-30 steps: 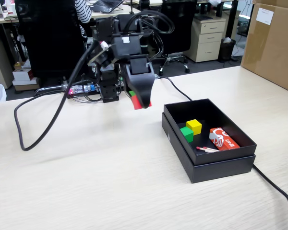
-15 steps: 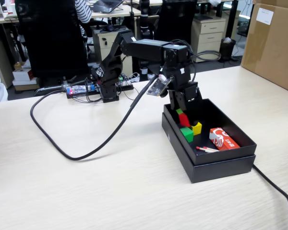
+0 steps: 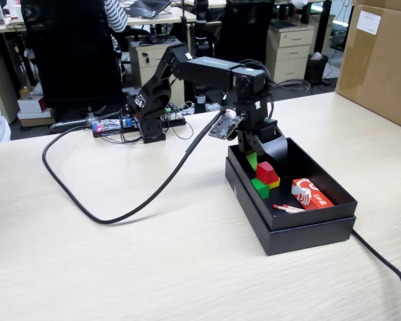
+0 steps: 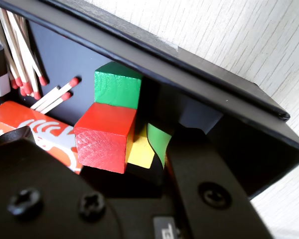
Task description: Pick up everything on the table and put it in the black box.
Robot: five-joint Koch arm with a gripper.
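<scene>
- Your black box (image 3: 301,231) on the table (image 3: 154,261) holds the green cube (image 4: 117,84), the yellow cube (image 4: 139,152), a printed packet (image 3: 311,194) and matchsticks (image 4: 57,94).
- The cubes crowd its near-left wall; the far half lies bare.
- Your gripper (image 4: 134,167) hangs inside with its jaws spread, and the red cube (image 4: 104,137) seems to sit loose atop the yellow one.

Red cube (image 4: 102,135), green cube (image 4: 117,85), yellow cube (image 4: 140,152) — matte black box (image 3: 301,231), pale beige wood-grain table (image 3: 120,261)

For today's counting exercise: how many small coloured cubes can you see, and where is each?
3, all inside the black box: red cube on top, yellow cube under it, green cube beside them.
</scene>
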